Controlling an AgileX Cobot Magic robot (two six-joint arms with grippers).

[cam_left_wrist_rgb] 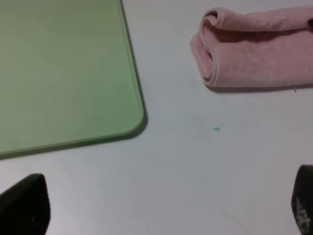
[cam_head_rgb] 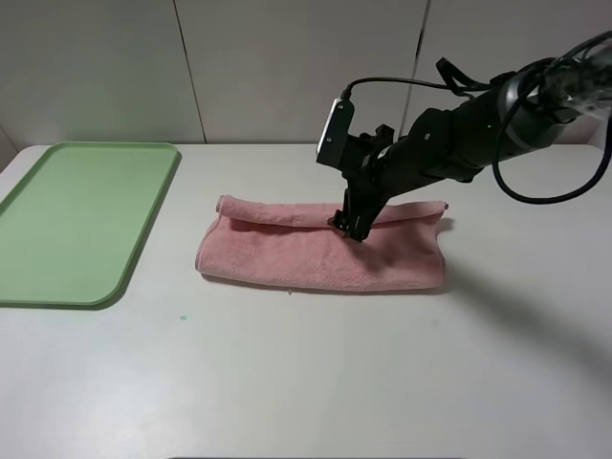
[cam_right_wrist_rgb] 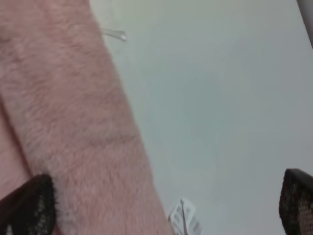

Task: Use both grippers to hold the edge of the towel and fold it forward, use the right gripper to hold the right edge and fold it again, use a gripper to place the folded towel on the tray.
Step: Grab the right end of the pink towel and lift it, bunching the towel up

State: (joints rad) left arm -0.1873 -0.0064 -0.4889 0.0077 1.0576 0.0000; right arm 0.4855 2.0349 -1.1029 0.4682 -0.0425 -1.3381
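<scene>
Right hand (cam_head_rgb: 349,228) over towel (cam_head_rgb: 306,260), tray (cam_head_rgb: 67,220) apart

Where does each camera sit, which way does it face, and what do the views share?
Exterior high: mounted high, facing down over the table toward the wall; shows the right gripper at the towel, tray at left.
Left wrist: on the left arm, facing down at the tray corner and towel end; left gripper open.
Right wrist: close over the towel, facing towel and bare table; its fingertips spread wide.
Shared: towel in all three; tray in the first two.
</scene>
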